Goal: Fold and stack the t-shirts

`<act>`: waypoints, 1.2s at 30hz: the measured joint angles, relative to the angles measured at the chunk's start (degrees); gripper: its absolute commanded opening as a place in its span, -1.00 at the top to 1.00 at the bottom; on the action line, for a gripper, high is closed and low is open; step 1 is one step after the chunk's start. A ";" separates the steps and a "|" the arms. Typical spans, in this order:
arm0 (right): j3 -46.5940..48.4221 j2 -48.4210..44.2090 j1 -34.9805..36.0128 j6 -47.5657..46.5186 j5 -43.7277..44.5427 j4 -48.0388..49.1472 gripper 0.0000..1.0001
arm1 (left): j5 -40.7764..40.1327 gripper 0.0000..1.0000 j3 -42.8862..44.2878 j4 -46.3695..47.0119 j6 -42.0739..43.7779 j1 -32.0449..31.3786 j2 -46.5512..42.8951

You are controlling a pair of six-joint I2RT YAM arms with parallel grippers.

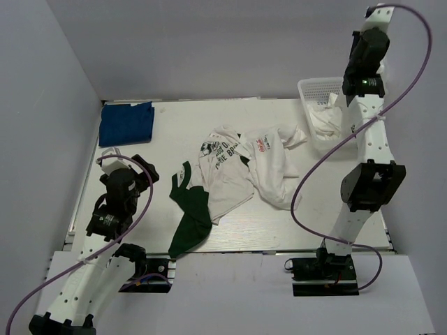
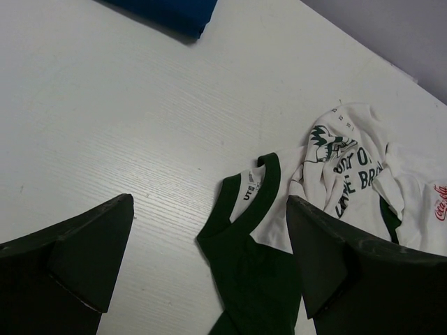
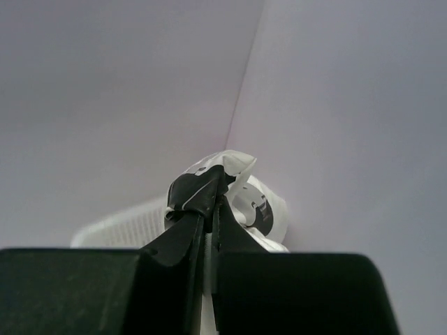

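A white t-shirt with dark green sleeves and collar [image 1: 209,183] lies crumpled mid-table. Another white t-shirt with a red print [image 1: 274,162] lies against its right side. A dark blue t-shirt [image 1: 126,123] rests folded at the back left. My left gripper [image 1: 138,167] hovers open left of the pile. In the left wrist view the green collar [image 2: 255,209] lies on the table between and beyond its fingers [image 2: 84,258]. My right gripper [image 1: 376,17] is raised above the basket, shut on a bunched white t-shirt with black print [image 3: 269,206].
A white lattice basket [image 1: 312,89] stands at the back right with more white cloth [image 1: 325,124] hanging in it; its rim [image 3: 122,225] shows below the right gripper. Purple-grey walls close in the back and both sides. Bare table [image 2: 126,125] lies between the blue shirt and the pile.
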 measured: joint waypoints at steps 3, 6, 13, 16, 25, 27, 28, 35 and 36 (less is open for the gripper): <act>-7.10 1.51 -2.03 2.01 -5.95 0.13 1.00 | -0.09 -1.00 0.00 -0.17 -0.11 0.00 0.20; -12.98 4.57 -3.50 3.85 -10.34 -0.61 1.00 | -0.20 -1.00 0.00 -0.20 -0.13 0.00 0.20; -14.56 11.10 -3.61 9.05 -14.49 -10.58 -0.80 | -0.22 -1.00 0.00 -0.26 -0.24 0.00 0.20; -16.63 7.13 -2.14 11.41 -16.13 -12.94 -0.80 | -0.22 -1.00 0.00 -0.26 -0.59 0.00 0.33; -33.92 -17.16 12.26 20.06 -16.96 -14.64 -0.80 | 0.28 -1.00 0.00 -0.98 -1.38 0.00 -0.11; -40.59 -19.30 14.99 21.55 -18.62 -13.84 -0.80 | 0.57 -1.00 -0.02 -0.96 -1.42 0.00 -0.50; -43.98 -19.37 16.06 22.16 -19.50 -13.18 -0.80 | 0.83 -1.00 -0.02 -0.96 -1.44 0.00 -0.66; -54.86 -9.55 21.73 24.68 -21.59 -14.23 -0.56 | 2.38 -1.00 -0.02 -0.76 -1.44 -0.33 -0.87; -55.10 -8.48 22.34 24.72 -21.70 -14.23 -0.25 | 2.51 -1.00 -0.02 -0.66 -1.44 -0.35 -0.92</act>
